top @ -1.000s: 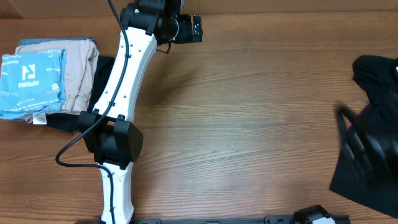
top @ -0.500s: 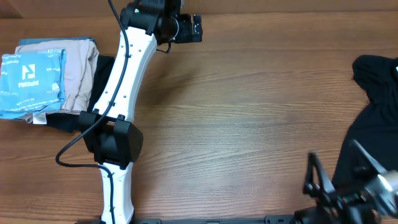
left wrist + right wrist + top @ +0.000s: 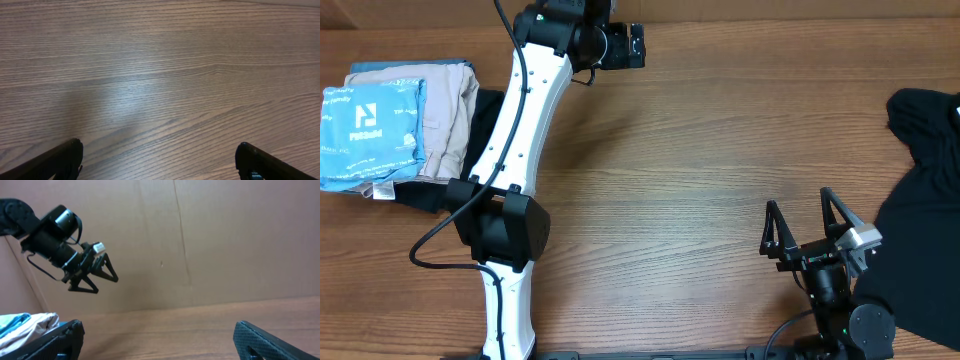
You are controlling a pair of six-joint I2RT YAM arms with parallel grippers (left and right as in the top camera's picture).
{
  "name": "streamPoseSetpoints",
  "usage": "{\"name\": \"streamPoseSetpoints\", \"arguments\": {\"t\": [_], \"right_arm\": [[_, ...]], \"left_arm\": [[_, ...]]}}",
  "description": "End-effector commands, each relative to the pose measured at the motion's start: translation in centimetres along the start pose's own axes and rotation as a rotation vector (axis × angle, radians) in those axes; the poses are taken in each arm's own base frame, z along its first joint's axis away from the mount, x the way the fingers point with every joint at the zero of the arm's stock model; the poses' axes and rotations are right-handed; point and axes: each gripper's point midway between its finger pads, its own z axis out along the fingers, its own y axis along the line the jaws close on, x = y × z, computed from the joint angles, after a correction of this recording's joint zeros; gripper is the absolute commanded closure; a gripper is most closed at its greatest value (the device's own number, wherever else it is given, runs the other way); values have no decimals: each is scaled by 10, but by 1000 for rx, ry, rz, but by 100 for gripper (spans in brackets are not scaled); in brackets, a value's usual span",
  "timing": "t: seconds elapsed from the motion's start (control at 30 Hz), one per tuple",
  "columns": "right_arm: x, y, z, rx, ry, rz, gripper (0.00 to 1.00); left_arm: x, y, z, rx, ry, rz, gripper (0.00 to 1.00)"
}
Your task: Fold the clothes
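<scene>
A wooden table [image 3: 700, 150] fills the view. At its far left lie folded beige trousers [image 3: 448, 110], resting on a dark cloth [image 3: 420, 195] that shows past their right and near edges. A black garment [image 3: 920, 220] sprawls at the right edge, partly out of frame. A brown wall [image 3: 225, 240] stands behind.

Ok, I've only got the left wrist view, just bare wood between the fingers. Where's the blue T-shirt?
Observer: The light blue T-shirt lies folded at the left end of the table, on top of beige trousers.
Operator: And the other arm?
Observer: The right gripper is open near the front edge, with nothing between its fingers.
Operator: Anything else out there?
Observer: A black garment is spread out at the right edge.
</scene>
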Motion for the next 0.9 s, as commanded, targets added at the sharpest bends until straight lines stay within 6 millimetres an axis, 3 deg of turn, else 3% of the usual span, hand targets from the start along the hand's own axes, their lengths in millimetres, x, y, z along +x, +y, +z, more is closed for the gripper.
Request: {"name": "streamPoseSetpoints", "arguments": {"t": [0.0,0.47,0.7,0.87], "right_arm": [[5,-1,0,-1,1,3,0],[12,-3,0,-1,13,3,0],[16,-27,0,98,8,-13,0],[55,-46,-3,169,111,-68,0]], "left_arm": [[-5,-3,-7,3,-22,0,0],[-5,-3,-7,3,-22,0,0],[-5,-3,-7,2,-23,0,0],[-5,-3,-7,3,-22,0,0]]}}
